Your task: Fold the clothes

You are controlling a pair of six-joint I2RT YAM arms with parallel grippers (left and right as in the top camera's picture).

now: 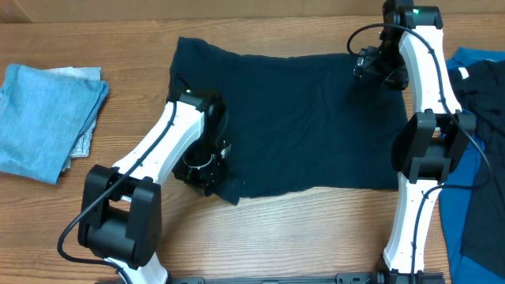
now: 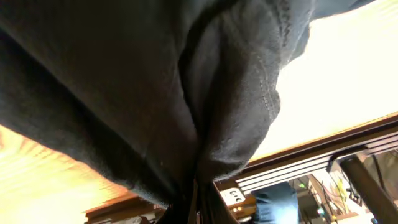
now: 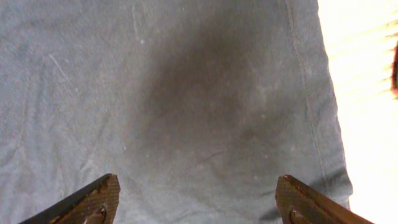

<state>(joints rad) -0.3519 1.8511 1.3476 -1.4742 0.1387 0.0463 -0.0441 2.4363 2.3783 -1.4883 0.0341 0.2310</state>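
Note:
A near-black navy garment [image 1: 308, 118] lies spread flat in the middle of the wooden table. My left gripper [image 1: 203, 172] is at its near left corner, shut on a bunched fold of the dark fabric [image 2: 236, 93], which fills the left wrist view down to the pinched jaws [image 2: 194, 202]. My right gripper [image 1: 369, 67] hovers over the far right corner. Its fingertips [image 3: 102, 196] stand wide apart above flat cloth [image 3: 205, 93], nothing between them. The garment's hemmed edge [image 3: 323, 112] runs just right of the gripper.
A folded light blue cloth [image 1: 43, 118] lies at the table's left on a pale grey piece [image 1: 85, 140]. A royal blue garment [image 1: 483, 57] and another dark one [image 1: 488, 99] are heaped at the right edge, beside the right arm [image 1: 430, 142].

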